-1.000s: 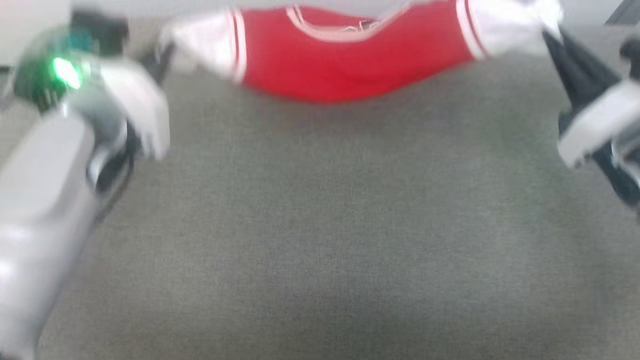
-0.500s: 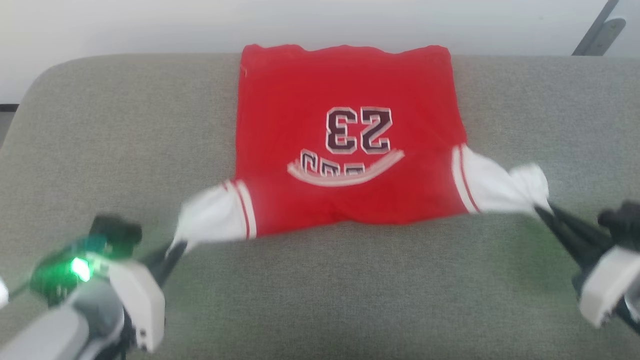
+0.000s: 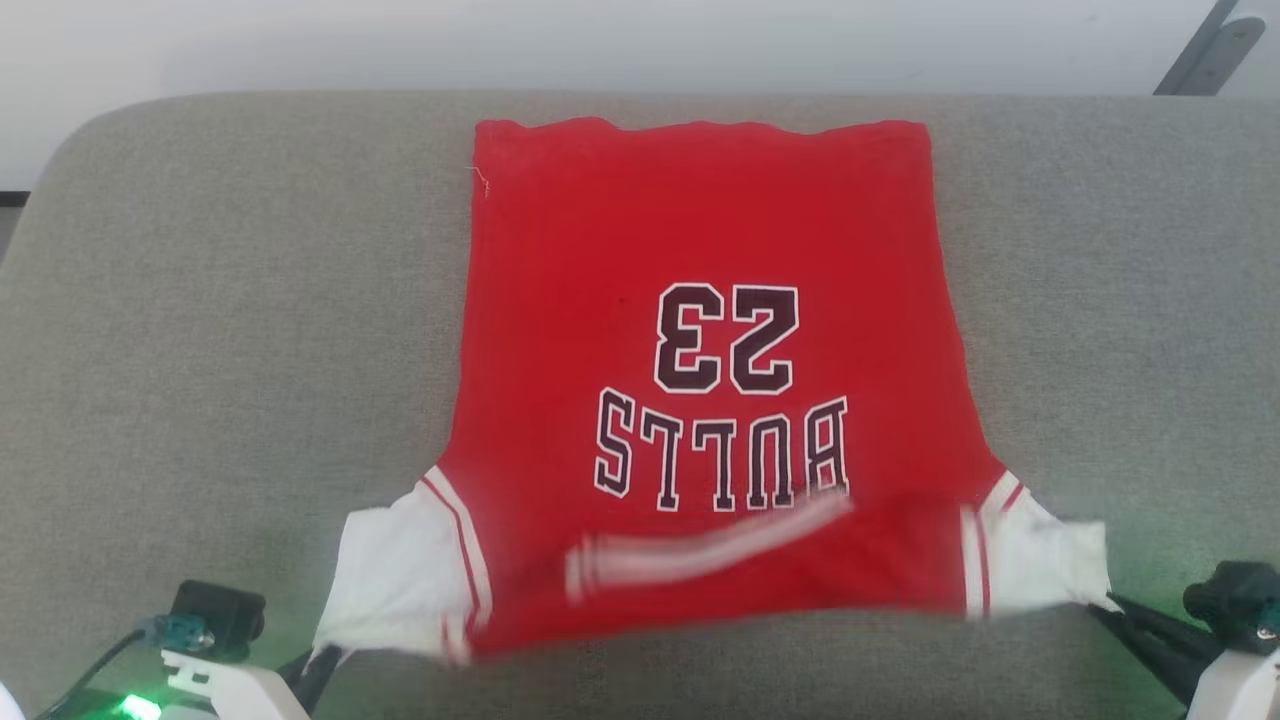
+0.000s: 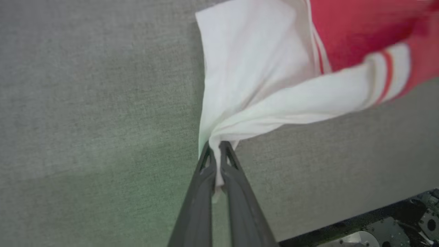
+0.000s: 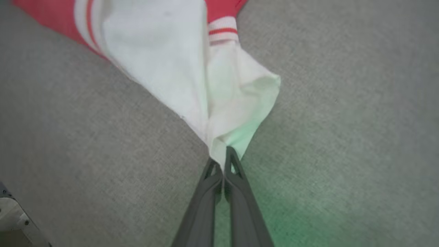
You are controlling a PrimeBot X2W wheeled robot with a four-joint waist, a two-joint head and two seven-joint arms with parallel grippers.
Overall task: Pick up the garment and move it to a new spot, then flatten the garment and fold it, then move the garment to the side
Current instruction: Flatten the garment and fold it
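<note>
The garment (image 3: 690,250), a red shirt with white sleeves and a dark "23" and "BULLS" upside down to me, lies spread on the grey cushion (image 3: 200,330), hem at the far side. Its near collar edge is blurred and slightly raised. At the lower left my left gripper (image 3: 325,665) is shut on the tip of the left white sleeve (image 4: 247,75); the wrist view shows the cloth pinched between its fingers (image 4: 205,171). My right gripper (image 3: 1100,605) is shut on the right sleeve (image 5: 192,61) at the lower right, fabric bunched at its fingertips (image 5: 233,164).
The cushion has a rounded far-left corner (image 3: 90,130) with a pale wall (image 3: 600,40) behind it. A dark metal bar (image 3: 1195,50) leans at the top right. The cushion's near edge and dark robot parts (image 4: 394,226) show in the left wrist view.
The head camera tilted, bringing the whole shirt into sight. Both grippers drew the sleeves toward me, and the shirt body now lies flatter, with the lettering uncovered.
</note>
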